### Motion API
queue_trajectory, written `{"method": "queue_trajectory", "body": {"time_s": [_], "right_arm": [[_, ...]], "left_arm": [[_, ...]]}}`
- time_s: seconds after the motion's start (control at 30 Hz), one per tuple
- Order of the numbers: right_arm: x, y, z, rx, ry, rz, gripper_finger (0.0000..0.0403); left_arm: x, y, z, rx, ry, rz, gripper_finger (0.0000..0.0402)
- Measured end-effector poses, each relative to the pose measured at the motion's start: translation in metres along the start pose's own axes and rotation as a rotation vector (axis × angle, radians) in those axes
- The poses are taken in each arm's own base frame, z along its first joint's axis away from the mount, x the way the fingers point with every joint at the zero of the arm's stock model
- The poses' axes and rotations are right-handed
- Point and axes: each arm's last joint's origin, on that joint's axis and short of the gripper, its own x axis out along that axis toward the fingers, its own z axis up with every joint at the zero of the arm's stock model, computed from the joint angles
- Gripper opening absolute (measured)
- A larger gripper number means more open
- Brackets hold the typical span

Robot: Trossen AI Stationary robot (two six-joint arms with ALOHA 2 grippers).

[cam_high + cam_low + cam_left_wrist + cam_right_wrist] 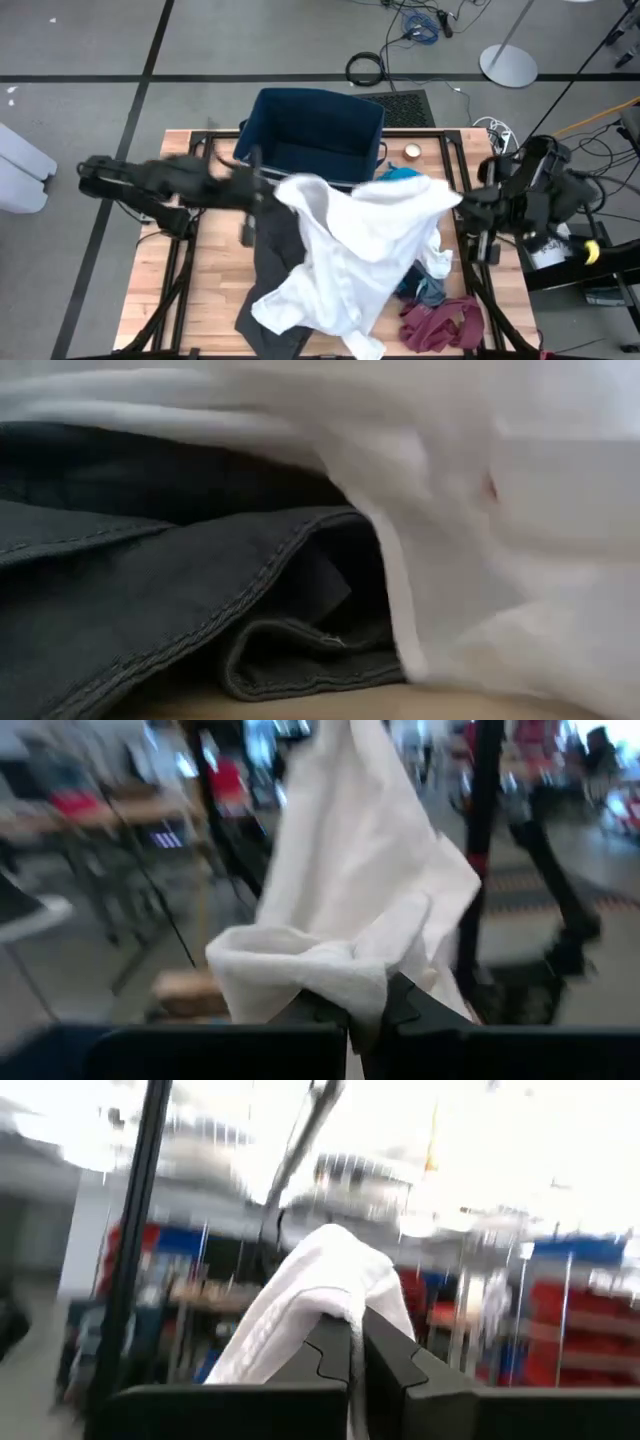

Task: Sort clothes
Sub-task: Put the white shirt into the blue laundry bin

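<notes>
White garment (350, 250) hangs spread above the table (215, 285), left gripper (268, 188) and right gripper (462, 203) each with fingers clamped on an edge, apparently separating it from the pile.

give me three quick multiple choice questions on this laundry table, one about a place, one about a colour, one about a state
1. Where is the maroon garment in the high view?
A. inside the bin
B. near table corner on the right arm's side
C. on the floor

2. What colour is the shirt stretched between the arms?
A. white
B. red
C. black

3. What state is the left tool in?
A. open above the bin
B. shut on nothing
C. shut on the white shirt

Answers: 1 B, it lies at the table's near right edge. 2 A, white in every view. 3 C, cloth is bunched between its fingers in the left wrist view.
</notes>
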Motion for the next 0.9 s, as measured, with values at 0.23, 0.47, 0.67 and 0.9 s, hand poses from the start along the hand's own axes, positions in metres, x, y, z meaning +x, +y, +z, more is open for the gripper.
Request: {"method": "queue_trajectory", "body": {"time_s": [0.23, 0.47, 0.67, 0.9], "right_arm": [[0.016, -0.026, 0.015, -0.015, -0.531, 0.043, 0.0000], [0.039, -0.048, 0.023, 0.000, -0.799, 0.054, 0.0000], [0.083, -0.043, 0.028, 0.055, -0.583, 0.169, 0.0000], [0.111, -0.015, 0.024, 0.185, -0.261, 0.362, 0.0000]], "left_arm": [[-0.043, 0.020, 0.066, 0.091, -0.287, 0.167, 0.0004], [-0.062, 0.034, 0.112, 0.292, -0.509, 0.345, 0.0004], [-0.052, 0.035, 0.118, 0.356, -0.442, 0.340, 0.0004], [-0.053, 0.015, 0.110, 0.409, -0.334, 0.181, 0.0004]]}}
